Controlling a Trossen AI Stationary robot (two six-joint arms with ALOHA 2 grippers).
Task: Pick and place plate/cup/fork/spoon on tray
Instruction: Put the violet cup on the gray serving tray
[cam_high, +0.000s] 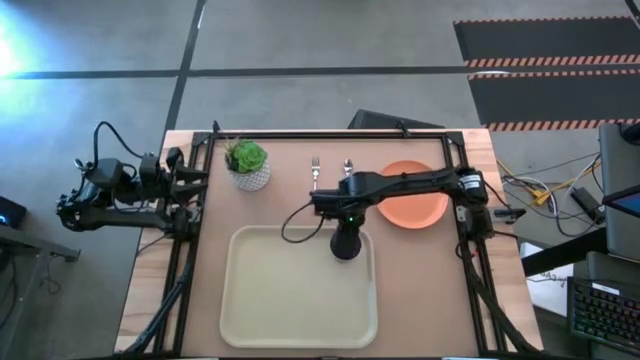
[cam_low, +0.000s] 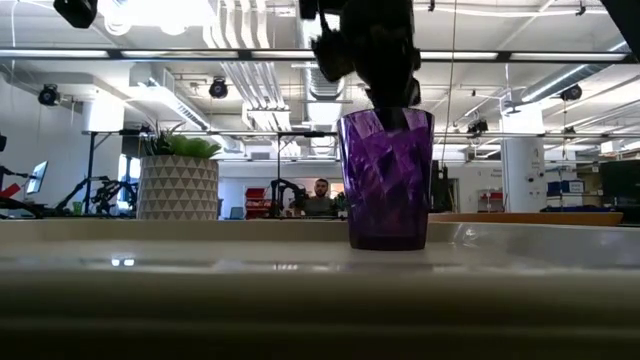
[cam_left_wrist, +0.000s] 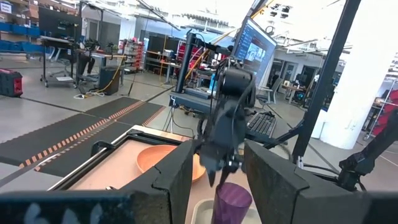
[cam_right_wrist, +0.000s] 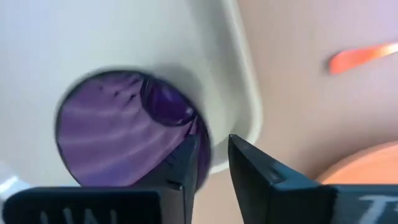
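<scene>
Reaching in from the tabletop's (cam_high: 290, 180) right side, the right gripper (cam_high: 346, 232) hung directly over the cup (cam_high: 346, 244), its fingers (cam_right_wrist: 249, 168) opening at the cup's rim. The cup stood upright on the tray (cam_high: 290, 300), in the tray's far right corner, close to the rim nearest the plate. In the low view its purple faceted wall (cam_low: 388, 180) rose from the tray floor with the dark gripper (cam_low: 390, 95) coming down into its mouth. The plate (cam_high: 420, 205) lay on the tabletop just beyond the tray's right far corner, partly under the right arm. The fork (cam_high: 315, 170) and the spoon (cam_high: 348, 168) lay side by side on the tabletop past the tray's far edge, the fork on the left, both apart from the tray. A white pot with a green plant (cam_high: 248, 165) stood to the left of the fork. The left gripper (cam_high: 185, 190) waited at the tabletop's left edge, well away from everything, its fingers (cam_left_wrist: 180, 180) spread apart and empty.
</scene>
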